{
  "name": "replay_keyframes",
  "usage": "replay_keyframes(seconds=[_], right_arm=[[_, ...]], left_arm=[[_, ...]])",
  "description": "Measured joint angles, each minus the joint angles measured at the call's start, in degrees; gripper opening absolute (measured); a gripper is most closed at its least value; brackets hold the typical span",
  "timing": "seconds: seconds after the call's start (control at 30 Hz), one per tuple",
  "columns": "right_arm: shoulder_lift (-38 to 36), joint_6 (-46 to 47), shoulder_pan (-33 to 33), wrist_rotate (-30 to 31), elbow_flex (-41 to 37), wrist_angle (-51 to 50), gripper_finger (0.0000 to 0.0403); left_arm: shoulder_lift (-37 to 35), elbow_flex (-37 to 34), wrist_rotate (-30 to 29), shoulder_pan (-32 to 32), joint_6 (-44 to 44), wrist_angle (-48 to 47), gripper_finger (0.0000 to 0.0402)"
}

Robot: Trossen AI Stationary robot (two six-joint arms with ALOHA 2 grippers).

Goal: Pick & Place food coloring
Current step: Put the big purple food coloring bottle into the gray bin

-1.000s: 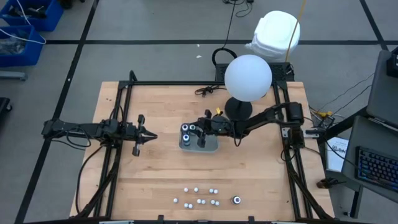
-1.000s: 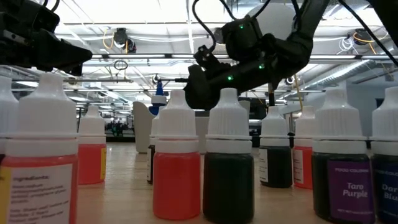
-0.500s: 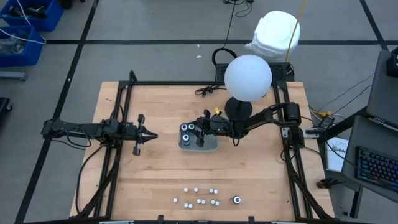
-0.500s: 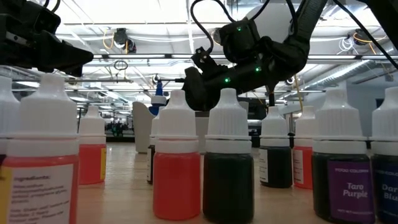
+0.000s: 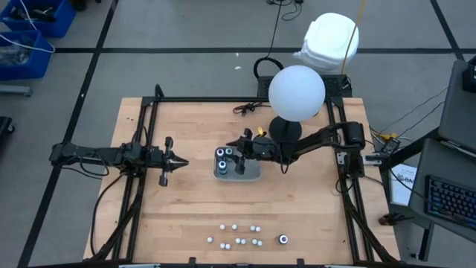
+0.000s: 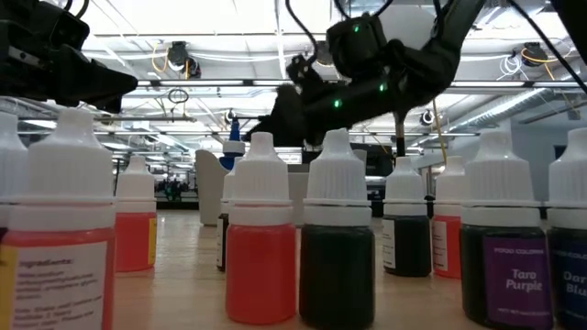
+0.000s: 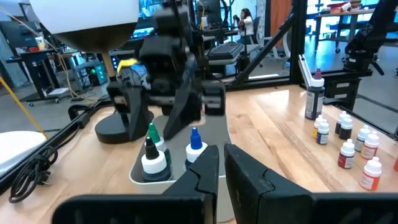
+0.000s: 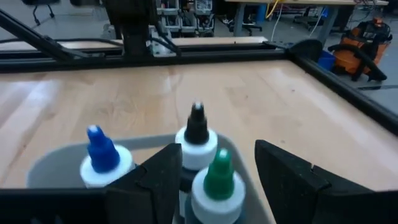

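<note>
Lift the spread right fingers (image 8: pixel 214 180) straight up, clear of the green-tipped bottle (image 8: pixel 217 186) standing between them in the tray (image 5: pixel 253 176), left fingers (image 7: pixel 214 171) pressed together.

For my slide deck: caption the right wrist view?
Open right pincer above green-tipped bottle in a tray.

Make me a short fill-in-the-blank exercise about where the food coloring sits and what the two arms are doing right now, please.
1. The tray holds ___ bottles with coloured tips: blue, black and green.
2. The right gripper hangs over the tray with its fingers ___.
3. The left gripper waits to the tray's left with its fingers ___.
4. The white-capped dropper bottles stand near the table's ___ edge.

Missing words: three; open; shut; front
</note>
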Motion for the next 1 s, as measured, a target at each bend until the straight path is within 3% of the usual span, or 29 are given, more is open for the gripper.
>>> replay_keyframes(seconds=[0.27,0.53,0.77,1.0], right_arm=[[-13.9,-4.6,2.1,7.3,0.0,-15.7,0.0192],[-29.1,-5.8,6.2,2.5,0.0,-34.4,0.0124],[-42.8,-7.2,8.5,-3.0,-7.9,-34.1,0.001],[-56.5,-3.5,6.5,-6.4,-24.3,-21.7,0.0003]], left_arm=[[0.0,0.0,0.1,0.0,-0.8,-0.5,0.0035],[0.0,0.0,-0.6,0.0,-0.1,-0.6,0.0035],[0.0,0.0,-3.7,0.0,-0.1,-1.7,0.0035],[0.0,0.0,-4.2,0.0,-0.5,-1.7,0.0035]])
